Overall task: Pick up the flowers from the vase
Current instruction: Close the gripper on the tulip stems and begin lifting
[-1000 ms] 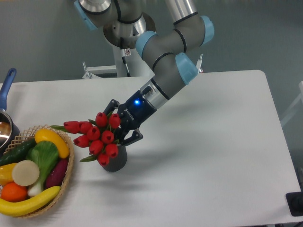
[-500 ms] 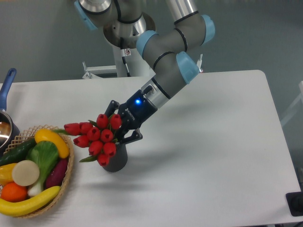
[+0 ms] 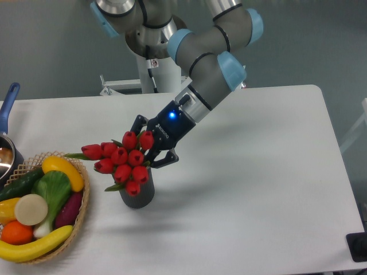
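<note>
Fingers: black fingers sit at the right of the bunch, just above the vase mouth, where the stems should be; the buds hide the tips, so I cannot tell whether they are pinching the stems or merely flank them.
Camera view, flowers: the flowers stand in the left half of the desk, nearer the front edge than the back, a tight cluster of red tulip buds with green leaf tips poking out toward the left edge.
Camera view, vase: the vase is a short dark grey cylinder, upright, directly under the buds; stems appear to be at least partly inside its mouth, so the lift is judged not finished.
Handling: the bunch looks light and soft; buds would crush and leaves would bend, so the bundled stems below the heads are the sensible hold. Smooth stems may slip through a loose grip. A light vase could ride up with them.
Long axis: it runs from the vase mouth up and toward the back-left corner, tilted; heads point up and left, stem ends down into the vase.
Neighbours: a wicker basket of fruit and vegetables lies near the front-left corner, close to the vase but apart; a blue-handled pan sits at the left edge.
</note>
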